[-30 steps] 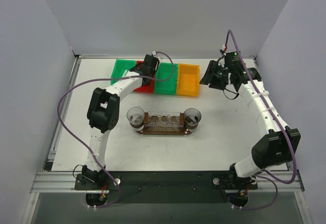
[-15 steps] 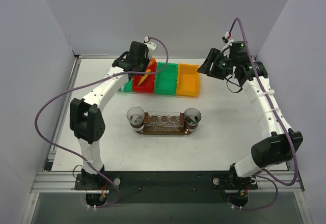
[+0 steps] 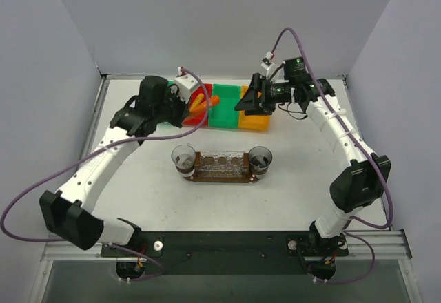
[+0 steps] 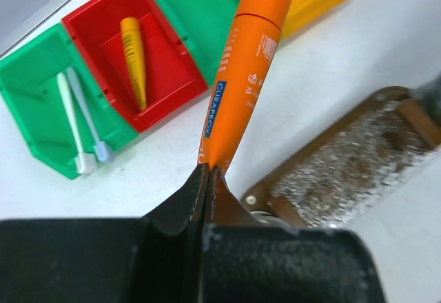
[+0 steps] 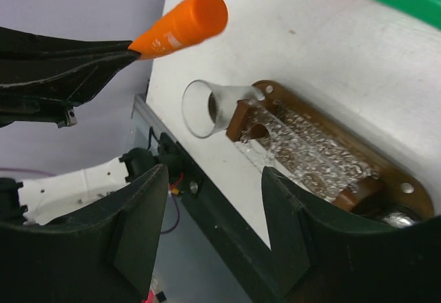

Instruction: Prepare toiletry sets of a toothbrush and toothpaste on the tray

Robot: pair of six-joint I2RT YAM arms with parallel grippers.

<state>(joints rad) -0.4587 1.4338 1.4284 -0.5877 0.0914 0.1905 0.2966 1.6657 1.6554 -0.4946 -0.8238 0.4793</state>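
Observation:
My left gripper [image 3: 187, 112] is shut on the flat end of the orange toothpaste [image 3: 209, 102], holding it in the air above the red bin [image 3: 195, 118]; the wrist view shows the jaws [image 4: 208, 173] pinching the tube [image 4: 241, 76]. The yellow toothpaste [image 4: 134, 58] lies in the red bin [image 4: 169, 76]. A white and a light-blue toothbrush lie in the leftmost green bin [image 4: 27, 103]. The dark-brown tray [image 3: 220, 177] lies mid-table and also shows in both wrist views [image 4: 265, 189] [image 5: 406, 186]. My right gripper [image 3: 247, 102] hovers open and empty over the bins [image 5: 213, 220].
A clear cup stands at each end of the tray [image 3: 182, 157] [image 3: 260, 156], with a clear holder [image 3: 220, 164] between them. A second green bin [image 3: 224, 109] and an orange bin [image 3: 255, 120] sit right of the red one. Walls close in on three sides.
My left arm has swung left and lifted the orange toothpaste out of the red bin. My right gripper has moved left from the table's right side to above the bins.

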